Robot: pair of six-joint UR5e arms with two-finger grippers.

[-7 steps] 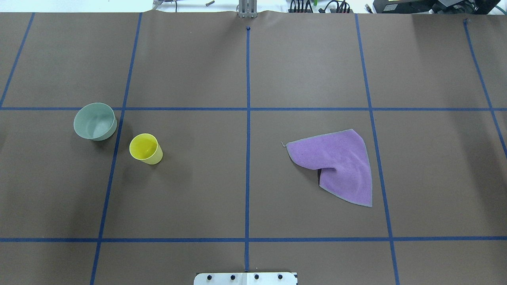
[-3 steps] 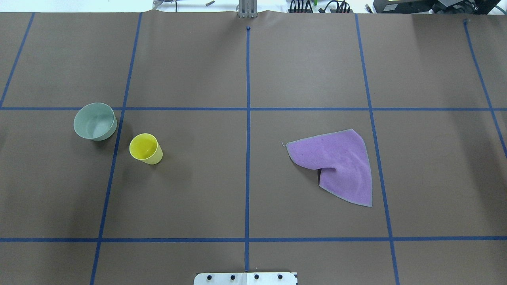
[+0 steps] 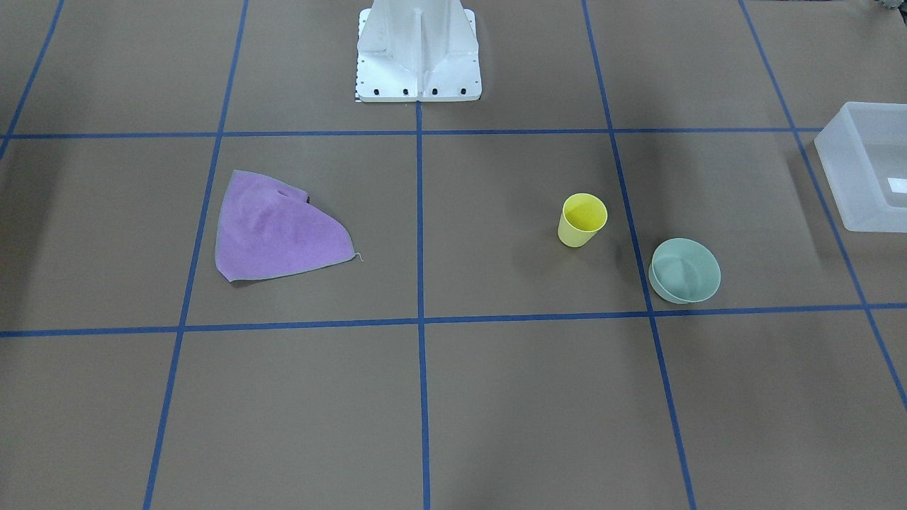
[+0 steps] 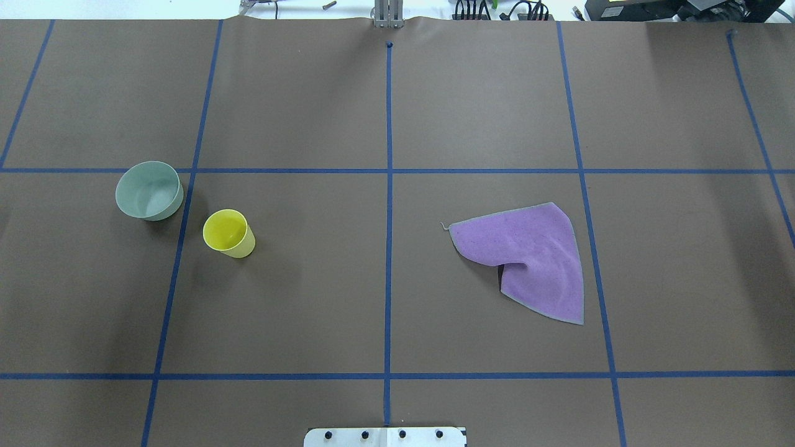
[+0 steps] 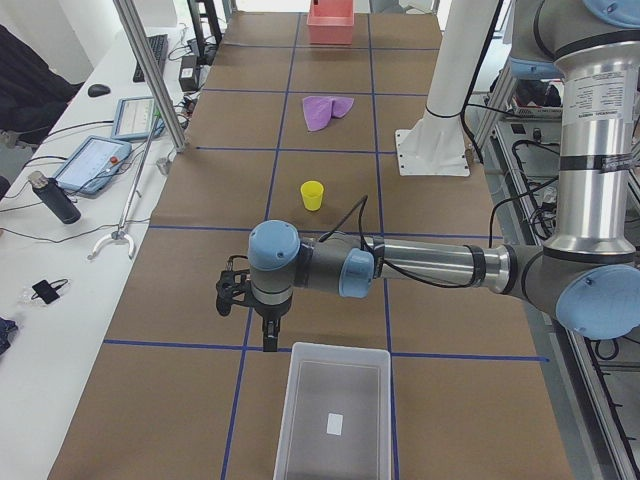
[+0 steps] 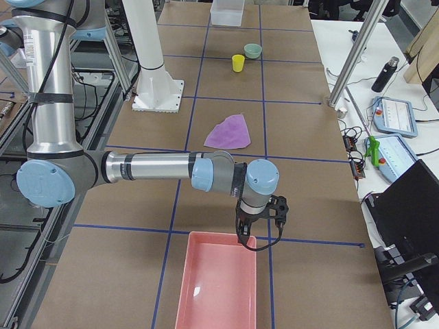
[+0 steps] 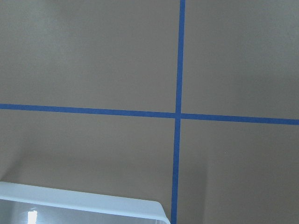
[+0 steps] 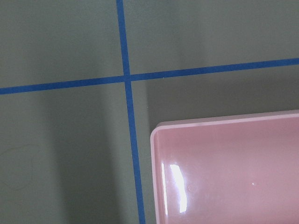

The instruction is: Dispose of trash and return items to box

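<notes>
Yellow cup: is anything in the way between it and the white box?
Nothing on the table does. The yellow cup and the white box have bare table between them; the green bowl sits off to one side of that path.

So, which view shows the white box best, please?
Exterior left: the white box lies near and nearly whole. Front-facing cuts it at the edge, left wrist catches a corner, exterior right has it far off, overhead misses it.
</notes>
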